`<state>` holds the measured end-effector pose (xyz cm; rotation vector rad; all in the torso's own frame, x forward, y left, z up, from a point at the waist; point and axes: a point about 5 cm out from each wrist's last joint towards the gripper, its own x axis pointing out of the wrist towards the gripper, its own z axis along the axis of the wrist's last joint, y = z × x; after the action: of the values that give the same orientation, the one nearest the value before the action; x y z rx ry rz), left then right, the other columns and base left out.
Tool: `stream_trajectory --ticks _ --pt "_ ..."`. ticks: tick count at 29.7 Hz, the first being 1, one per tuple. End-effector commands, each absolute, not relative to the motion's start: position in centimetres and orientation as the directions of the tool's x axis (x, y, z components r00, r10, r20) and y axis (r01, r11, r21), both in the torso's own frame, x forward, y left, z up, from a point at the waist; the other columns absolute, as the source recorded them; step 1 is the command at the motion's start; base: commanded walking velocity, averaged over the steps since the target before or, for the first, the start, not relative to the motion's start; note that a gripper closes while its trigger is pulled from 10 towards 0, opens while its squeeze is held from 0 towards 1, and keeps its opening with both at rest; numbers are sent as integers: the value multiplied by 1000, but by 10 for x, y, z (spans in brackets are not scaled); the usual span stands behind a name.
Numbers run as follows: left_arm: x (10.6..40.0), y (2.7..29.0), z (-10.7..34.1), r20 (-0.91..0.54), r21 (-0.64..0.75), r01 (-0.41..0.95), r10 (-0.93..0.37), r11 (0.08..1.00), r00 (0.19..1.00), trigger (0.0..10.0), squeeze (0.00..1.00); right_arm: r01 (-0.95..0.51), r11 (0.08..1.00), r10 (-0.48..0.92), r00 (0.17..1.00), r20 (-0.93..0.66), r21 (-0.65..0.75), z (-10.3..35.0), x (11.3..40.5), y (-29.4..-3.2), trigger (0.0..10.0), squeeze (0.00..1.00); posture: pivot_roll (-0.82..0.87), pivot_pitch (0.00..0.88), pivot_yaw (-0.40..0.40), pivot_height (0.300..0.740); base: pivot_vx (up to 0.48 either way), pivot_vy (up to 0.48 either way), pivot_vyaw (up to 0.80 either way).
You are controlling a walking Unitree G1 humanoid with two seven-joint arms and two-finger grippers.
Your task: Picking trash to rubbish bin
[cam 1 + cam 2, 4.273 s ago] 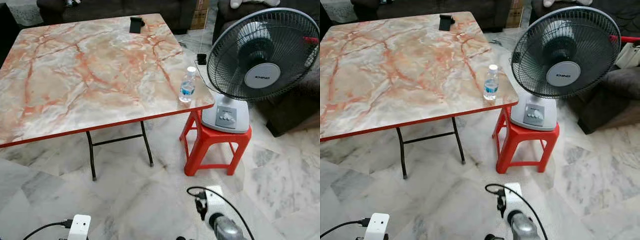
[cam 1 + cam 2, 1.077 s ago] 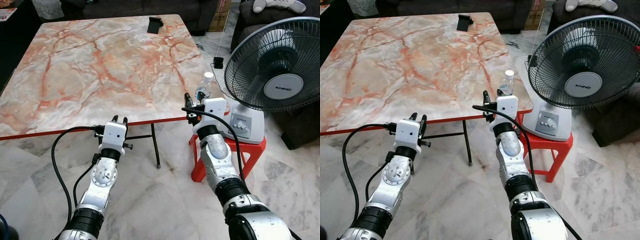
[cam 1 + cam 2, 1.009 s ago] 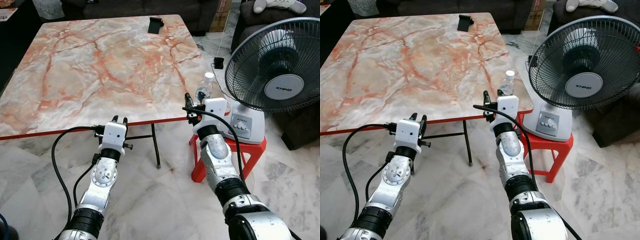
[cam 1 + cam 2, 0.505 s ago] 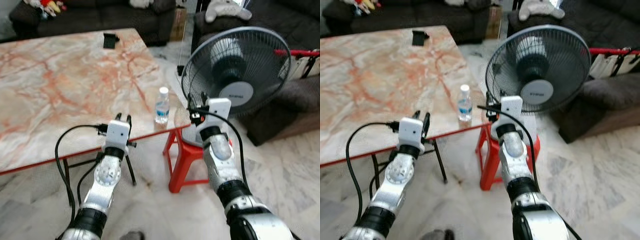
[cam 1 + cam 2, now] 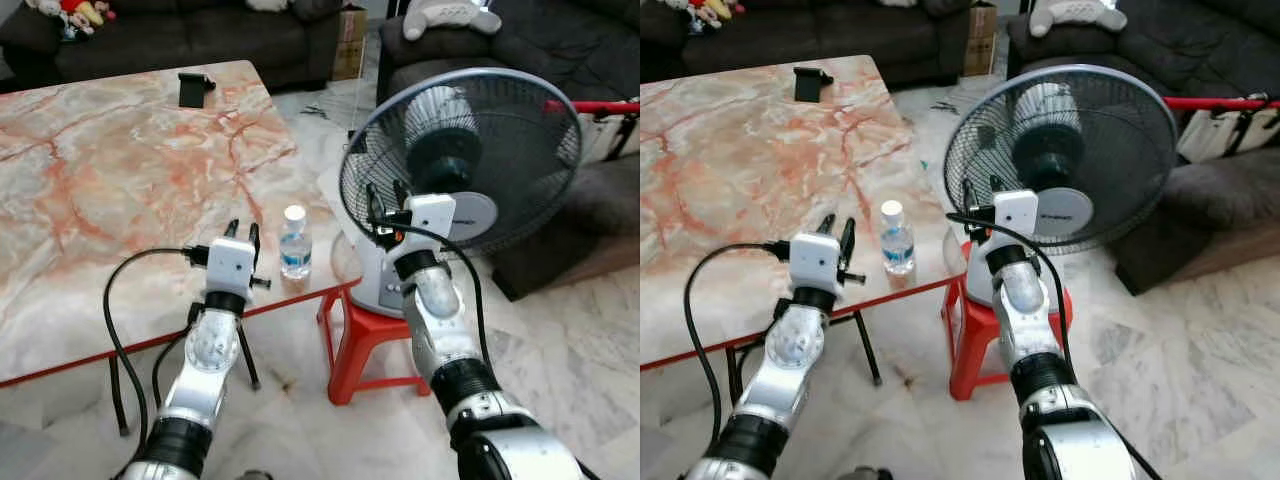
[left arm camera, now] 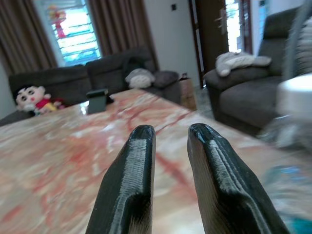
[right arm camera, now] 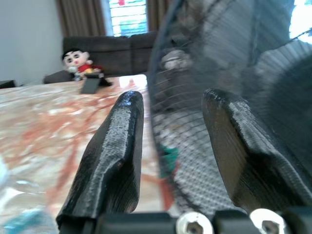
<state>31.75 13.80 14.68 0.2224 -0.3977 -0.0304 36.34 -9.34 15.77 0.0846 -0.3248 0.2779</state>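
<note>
A clear plastic water bottle (image 5: 294, 243) with a white cap and blue label stands upright near the corner of the marble-patterned table (image 5: 100, 170). My left gripper (image 5: 244, 230) is raised over the table's front edge, a little to the left of the bottle, with its fingers (image 6: 141, 146) slightly apart and nothing between them. My right gripper (image 5: 385, 195) is held up to the right of the bottle, in front of the fan, open and empty. In the left wrist view the bottle (image 6: 287, 175) is a blur beside the fingers.
A large grey standing fan (image 5: 470, 150) sits on a red plastic stool (image 5: 365, 335) just right of the table corner. A small black object (image 5: 192, 88) lies at the table's far edge. Dark sofas (image 5: 480, 40) line the back. White marble floor lies below.
Both arms, low at the picture's bottom edge 4.3 s ago, are now raised. The camera has moved to the right and nearer, so the bottle sits between the grippers.
</note>
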Motion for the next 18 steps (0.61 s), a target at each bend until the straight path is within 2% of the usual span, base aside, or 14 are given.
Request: stream_trajectory --ticks 1,11,18 --pt "316 141 146 381 207 -26 -56 978 923 10000 0 -296 954 264 902 341 46 160 363 -90 10000 0 112 135 -25 740 0 0 0" --pt "315 141 150 395 199 -28 -54 980 917 10000 0 -297 955 271 900 340 23 161 362 -91 10000 0 113 135 -26 740 0 0 0" --pt "315 137 149 386 199 -13 -66 980 920 10000 0 -301 953 271 894 357 30 163 360 -92 10000 0 112 136 -24 740 0 0 452"
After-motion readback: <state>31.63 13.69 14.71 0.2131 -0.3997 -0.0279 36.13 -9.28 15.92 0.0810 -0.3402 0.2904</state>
